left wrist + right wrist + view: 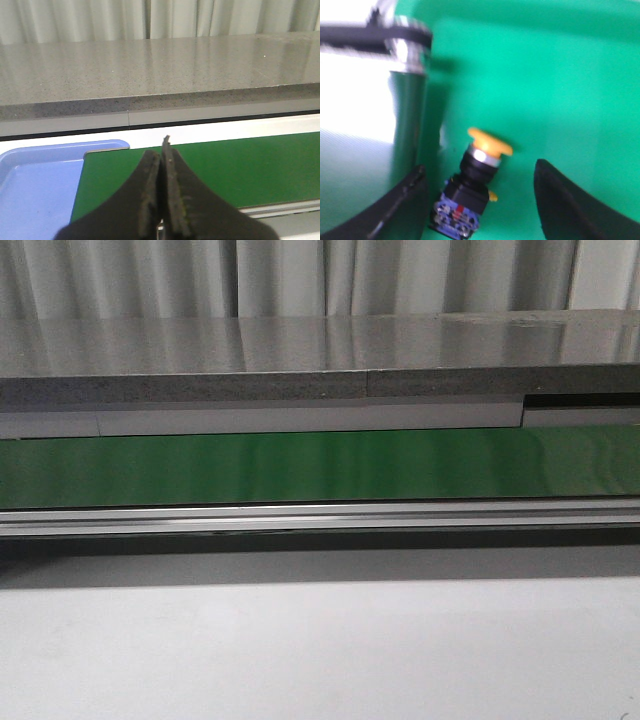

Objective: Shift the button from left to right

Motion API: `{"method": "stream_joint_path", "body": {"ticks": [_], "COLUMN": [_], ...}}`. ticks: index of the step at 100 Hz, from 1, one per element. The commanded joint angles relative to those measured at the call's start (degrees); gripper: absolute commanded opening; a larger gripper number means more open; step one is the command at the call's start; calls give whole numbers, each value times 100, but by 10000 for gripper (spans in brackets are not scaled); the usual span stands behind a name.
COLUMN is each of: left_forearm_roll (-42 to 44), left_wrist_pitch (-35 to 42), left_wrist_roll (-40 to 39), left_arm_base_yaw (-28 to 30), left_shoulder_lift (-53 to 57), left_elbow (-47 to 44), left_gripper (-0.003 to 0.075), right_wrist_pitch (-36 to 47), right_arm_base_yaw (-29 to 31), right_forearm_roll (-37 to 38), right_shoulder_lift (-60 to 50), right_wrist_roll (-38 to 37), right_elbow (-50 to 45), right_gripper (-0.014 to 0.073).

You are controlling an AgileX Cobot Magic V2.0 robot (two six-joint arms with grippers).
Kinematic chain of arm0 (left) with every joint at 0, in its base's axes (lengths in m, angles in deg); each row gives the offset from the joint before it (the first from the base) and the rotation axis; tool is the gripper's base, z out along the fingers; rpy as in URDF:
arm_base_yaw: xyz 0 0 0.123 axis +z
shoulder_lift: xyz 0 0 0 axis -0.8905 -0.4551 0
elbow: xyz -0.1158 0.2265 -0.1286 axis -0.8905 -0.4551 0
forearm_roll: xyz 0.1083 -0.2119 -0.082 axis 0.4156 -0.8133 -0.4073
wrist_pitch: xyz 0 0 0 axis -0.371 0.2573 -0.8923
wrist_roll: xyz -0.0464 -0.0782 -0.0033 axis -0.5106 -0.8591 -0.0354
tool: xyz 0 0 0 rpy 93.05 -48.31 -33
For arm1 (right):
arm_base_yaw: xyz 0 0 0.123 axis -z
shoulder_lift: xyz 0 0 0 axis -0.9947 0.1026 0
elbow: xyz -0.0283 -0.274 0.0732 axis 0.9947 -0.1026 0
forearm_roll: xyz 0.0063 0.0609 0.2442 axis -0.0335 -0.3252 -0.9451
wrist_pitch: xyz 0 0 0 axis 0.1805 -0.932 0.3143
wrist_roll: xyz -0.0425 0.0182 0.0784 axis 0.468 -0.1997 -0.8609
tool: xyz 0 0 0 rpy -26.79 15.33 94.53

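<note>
In the right wrist view the button (472,187) is seen lying on its side in a bright green tray (545,75), its orange-yellow cap tilted away from the dark blocky body, on whose base blue and red marks are visible. The right gripper (480,200) is held with its jaws wide apart, one black finger (405,205) just beside the button body and the other well clear of the cap; contact with the button is not seen. A metal rail (407,115) is recorded beside the belt, close to the button. In the left wrist view the left gripper (161,195) is seen with its two dark fingers pressed together, nothing held between them. A light-blue tray (35,185) is noted at one end of the green belt; the part of its interior in view holds nothing. A grey speckled counter (160,70) runs along the far edge, with pale curtains (100,20) behind it. In the front view the belt, its aluminium frame (320,517) and the white table surface (320,650) near the front edge are observed; neither gripper nor the button appears there.
</note>
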Motion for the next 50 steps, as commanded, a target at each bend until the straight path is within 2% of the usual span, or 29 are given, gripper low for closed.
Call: {"method": "stream_joint_path", "body": {"ticks": [1, 14, 50], "left_forearm_roll": [-63, -63, -63], "left_wrist_pitch": [473, 473, 473], "left_wrist_roll": [-24, -24, -24], "left_arm_base_yaw": [-22, -22, -22], "left_shoulder_lift": [-39, -39, -39], "left_elbow": [173, 173, 173], "left_gripper": [-20, -20, -20], "right_wrist_pitch": [307, 399, 348], "right_arm_base_yaw": [-31, -237, -1377], "right_forearm_roll": [-479, -1003, -1535], "right_shoulder_lift": [-535, -817, -1567], "right_wrist_roll": [-6, -6, -6], "right_elbow": [202, 202, 184], "right_gripper": [469, 469, 468]}}
